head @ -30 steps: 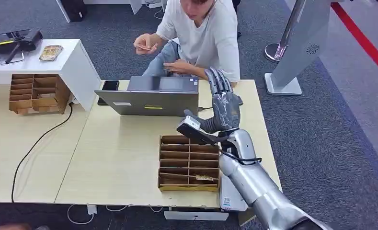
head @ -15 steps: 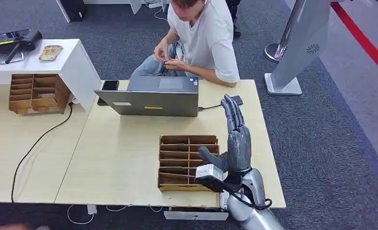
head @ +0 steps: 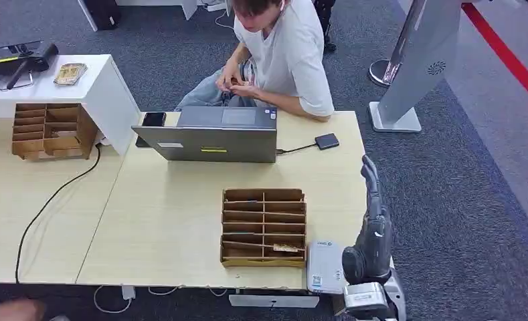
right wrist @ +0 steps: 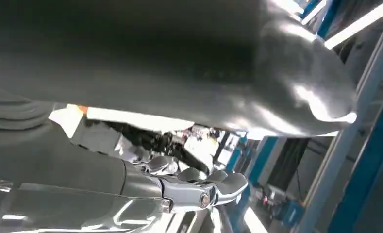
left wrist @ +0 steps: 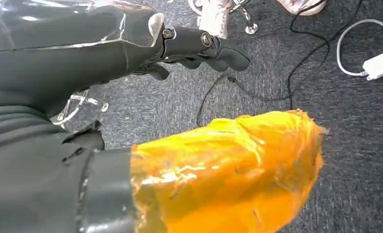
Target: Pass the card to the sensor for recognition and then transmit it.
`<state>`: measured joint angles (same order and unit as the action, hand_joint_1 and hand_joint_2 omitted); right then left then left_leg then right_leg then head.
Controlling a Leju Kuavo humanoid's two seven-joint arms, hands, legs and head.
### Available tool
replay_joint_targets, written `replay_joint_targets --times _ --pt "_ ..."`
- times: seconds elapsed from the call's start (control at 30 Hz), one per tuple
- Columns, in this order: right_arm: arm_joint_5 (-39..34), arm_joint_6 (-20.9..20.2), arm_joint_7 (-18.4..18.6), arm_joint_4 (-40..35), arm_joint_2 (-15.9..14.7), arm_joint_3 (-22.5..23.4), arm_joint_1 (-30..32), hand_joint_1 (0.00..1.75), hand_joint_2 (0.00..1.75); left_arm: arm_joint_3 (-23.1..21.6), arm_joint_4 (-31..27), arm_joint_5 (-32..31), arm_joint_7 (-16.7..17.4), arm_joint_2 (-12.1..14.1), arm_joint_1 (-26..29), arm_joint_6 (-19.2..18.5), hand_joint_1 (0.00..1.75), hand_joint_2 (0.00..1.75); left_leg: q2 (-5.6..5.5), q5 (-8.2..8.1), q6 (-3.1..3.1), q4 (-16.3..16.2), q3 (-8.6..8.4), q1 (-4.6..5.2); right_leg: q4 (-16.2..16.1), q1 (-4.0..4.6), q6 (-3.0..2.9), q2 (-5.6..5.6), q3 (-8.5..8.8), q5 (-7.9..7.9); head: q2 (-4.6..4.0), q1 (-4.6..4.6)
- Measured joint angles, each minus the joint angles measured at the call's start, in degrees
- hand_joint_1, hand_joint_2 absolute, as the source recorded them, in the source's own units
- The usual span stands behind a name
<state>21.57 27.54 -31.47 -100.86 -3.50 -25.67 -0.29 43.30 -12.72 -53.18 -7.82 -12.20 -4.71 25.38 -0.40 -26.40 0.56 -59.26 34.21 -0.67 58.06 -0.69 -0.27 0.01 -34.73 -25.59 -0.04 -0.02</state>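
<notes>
My right hand [head: 373, 235] stands upright beside the table's near right edge, fingers straight and apart, holding nothing. In the right wrist view its fingers [right wrist: 206, 190] point up toward a ceiling with nothing between them. A white box-shaped device with a blue label [head: 325, 266] lies at the table's front edge, just left of that hand. A small card-like piece [head: 284, 248] sits in a front slot of the brown divided box [head: 264, 198]. My left hand [left wrist: 189, 43] hangs over grey carpet, its thumb wrapped in yellow tape [left wrist: 228, 170], and it holds nothing.
A person [head: 284, 53] sits at the far side with both hands together near the lap. An open laptop [head: 207, 137] has a cable to a small black box [head: 326, 140]. A second divided box [head: 47, 129] stands by a white cabinet [head: 107, 87] at the left.
My right hand has drawn back from the far side near the person, past the divided box, down to the table's near right edge. The person lowered both hands to the lap.
</notes>
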Motion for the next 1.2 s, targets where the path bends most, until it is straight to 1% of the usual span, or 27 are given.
replay_joint_targets --times 0.13,0.3,0.37,0.5,0.63,0.8,0.93,1.1,1.2 --pt "0.2 0.3 -0.8 -2.4 -0.6 4.4 3.8 0.0 0.0 0.1 0.0 -0.2 0.4 0.0 0.2 -0.1 0.0 0.0 -0.01 -0.02 -0.03 0.0 0.02 0.0 0.0 0.0 0.07 -0.03 0.03 -0.05 0.0 0.02" --pt "2.3 1.9 -0.9 -2.9 -0.6 12.1 7.4 0.0 0.0 0.2 0.0 -0.6 0.7 0.0 0.3 -0.2 0.0 0.0 -0.01 -0.04 -0.06 0.0 0.02 0.01 0.0 -0.01 0.1 -0.02 0.03 -0.07 0.0 0.02" --pt "2.6 2.2 -1.0 -2.0 -0.4 16.1 8.0 0.0 0.0 0.2 0.0 -0.8 0.9 0.0 0.3 -0.2 0.0 0.0 -0.01 -0.04 -0.06 0.0 0.02 0.02 0.0 -0.01 0.11 -0.02 0.04 -0.07 0.0 0.02" --pt "1.4 1.6 -1.5 1.8 0.3 24.0 8.6 0.0 0.0 0.2 0.0 -1.3 1.3 0.0 0.4 -0.2 0.0 0.0 -0.01 -0.04 -0.07 0.0 0.02 0.02 0.0 -0.01 0.11 -0.04 0.06 -0.08 0.0 0.02" --pt "1.1 1.7 -2.3 5.5 1.7 30.1 9.1 0.0 0.0 0.2 0.0 -1.8 2.4 -0.2 0.5 -0.3 0.0 0.0 -0.01 -0.06 -0.09 0.0 0.01 0.02 0.0 -0.01 0.12 -0.03 0.05 -0.09 0.0 0.02" --pt "2.4 2.1 -3.0 11.5 3.5 37.6 9.2 0.0 0.0 0.2 0.0 -2.8 3.7 -0.5 0.6 -0.5 0.0 0.0 -0.01 -0.07 -0.09 0.0 0.02 0.02 0.0 -0.01 0.11 -0.04 0.05 -0.11 0.0 0.02" --pt "4.1 1.6 -5.1 17.7 4.7 44.6 8.4 0.0 0.0 0.2 0.0 -3.7 4.2 -0.7 0.6 -0.7 0.0 0.0 -0.02 -0.08 -0.09 0.0 0.07 0.03 0.0 -0.01 0.14 -0.05 0.06 -0.13 0.0 0.0" --pt "6.3 1.1 -5.8 27.8 5.4 54.4 5.6 0.0 0.0 0.2 0.0 -4.5 4.2 -1.2 0.7 -0.8 0.0 0.0 -0.01 -0.09 -0.12 0.0 0.07 0.04 0.0 -0.02 0.14 -0.05 0.07 -0.12 0.0 0.04" --pt "7.6 1.3 -7.3 35.7 5.4 59.3 3.4 0.0 0.0 0.2 0.0 -4.8 4.2 -1.4 0.7 -0.9 0.0 0.0 0.0 -0.1 -0.12 0.0 0.05 0.04 0.0 -0.02 0.14 -0.03 0.06 -0.12 0.0 -0.02"
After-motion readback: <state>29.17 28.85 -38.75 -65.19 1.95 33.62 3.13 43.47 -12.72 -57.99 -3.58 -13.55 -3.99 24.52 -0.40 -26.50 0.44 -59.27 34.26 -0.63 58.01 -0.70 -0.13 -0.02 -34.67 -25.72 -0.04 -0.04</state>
